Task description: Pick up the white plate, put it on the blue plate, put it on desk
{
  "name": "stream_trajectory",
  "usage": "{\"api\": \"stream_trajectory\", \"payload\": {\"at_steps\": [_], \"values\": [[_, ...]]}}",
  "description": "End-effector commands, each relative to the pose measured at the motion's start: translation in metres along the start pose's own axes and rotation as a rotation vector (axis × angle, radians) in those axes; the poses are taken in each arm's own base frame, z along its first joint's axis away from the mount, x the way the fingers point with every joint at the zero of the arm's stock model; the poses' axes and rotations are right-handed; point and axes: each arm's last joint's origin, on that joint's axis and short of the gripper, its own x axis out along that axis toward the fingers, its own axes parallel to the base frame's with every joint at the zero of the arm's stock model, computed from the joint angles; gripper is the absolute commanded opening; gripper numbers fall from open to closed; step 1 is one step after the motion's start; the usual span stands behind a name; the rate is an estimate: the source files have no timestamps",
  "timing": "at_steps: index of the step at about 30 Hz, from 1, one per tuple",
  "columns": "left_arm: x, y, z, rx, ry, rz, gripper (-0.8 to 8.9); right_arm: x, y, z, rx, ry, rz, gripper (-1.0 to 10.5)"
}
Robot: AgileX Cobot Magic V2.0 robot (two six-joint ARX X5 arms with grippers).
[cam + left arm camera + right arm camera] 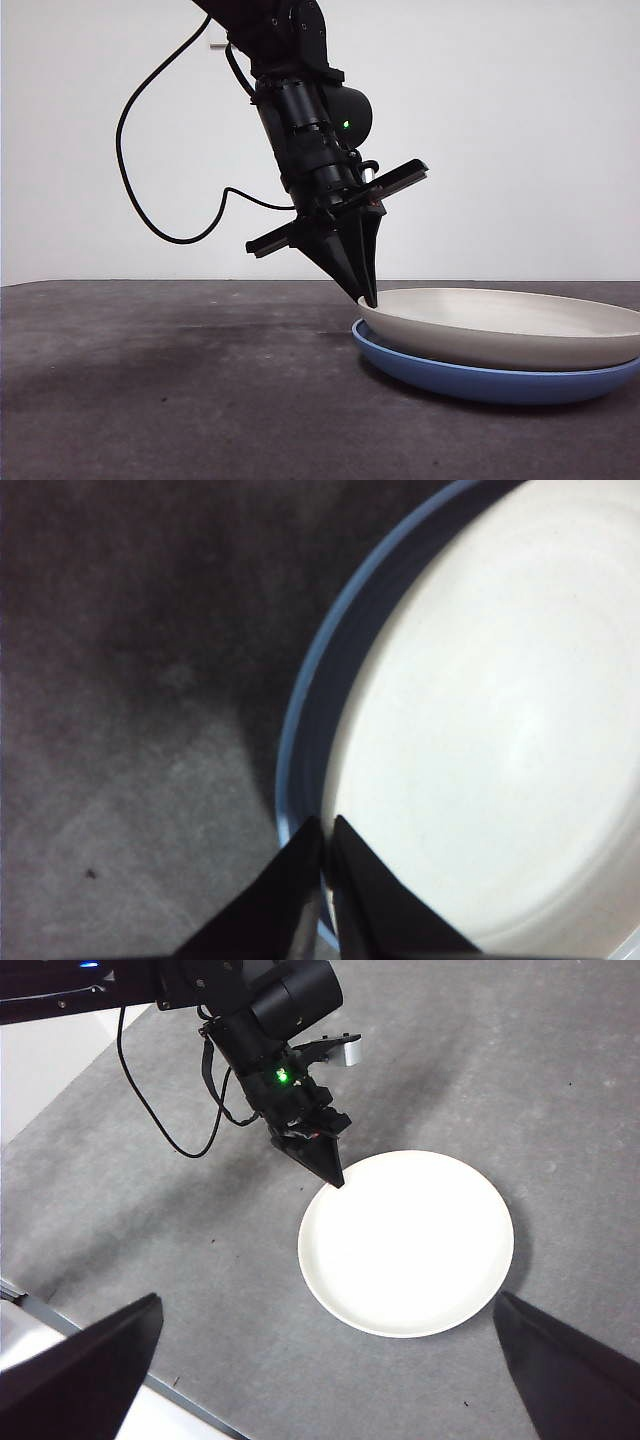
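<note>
The white plate (500, 325) lies inside the blue plate (480, 382) on the desk (150, 380), its near-left rim raised slightly. My left gripper (368, 295) comes down steeply from above and is shut on the white plate's left rim. In the left wrist view the left gripper (327, 832) pinches the rim of the white plate (480, 730), and the blue plate (305, 700) shows as a crescent beside it. My right gripper (325, 1305) hangs high above, open and holding nothing, looking down on the white plate (405, 1240) and the left gripper (338, 1182). From there the blue plate is hidden.
A black cable (150, 200) loops from the left arm over the desk's left side. The desk's edge (200, 1405) runs along a corner of the right wrist view. A plain pale wall stands behind the desk.
</note>
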Motion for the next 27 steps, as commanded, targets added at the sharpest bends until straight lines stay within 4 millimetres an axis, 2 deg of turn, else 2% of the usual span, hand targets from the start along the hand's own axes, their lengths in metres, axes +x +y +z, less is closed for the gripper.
{"api": "stream_trajectory", "payload": {"at_steps": [1,2,5,10,13,20,27], "values": [[0.005,-0.004,0.004,0.032,-0.002,-0.003,0.11,-0.004,0.002,0.002,-0.023,-0.017,0.007,6.7],[0.005,-0.004,0.004,0.032,-0.003,-0.004,0.19,-0.004,0.002,0.002,-0.023,-0.017,0.007,6.7],[0.005,-0.004,0.005,0.035,-0.009,-0.005,1.33,-0.004,0.002,0.002,-0.023,-0.016,0.007,6.7],[0.003,-0.006,0.007,0.044,-0.029,-0.01,4.04,-0.004,0.002,0.002,-0.019,-0.009,0.006,6.7],[-0.003,-0.009,0.009,0.071,-0.049,-0.014,4.78,-0.004,0.002,0.001,-0.016,-0.003,0.006,6.7],[-0.034,-0.021,0.013,0.124,-0.094,-0.018,5.07,-0.004,0.002,0.001,-0.016,-0.003,0.005,6.7],[-0.08,-0.037,0.0,0.177,-0.086,0.001,5.07,-0.003,0.002,0.001,-0.012,-0.003,0.001,6.7]]}}
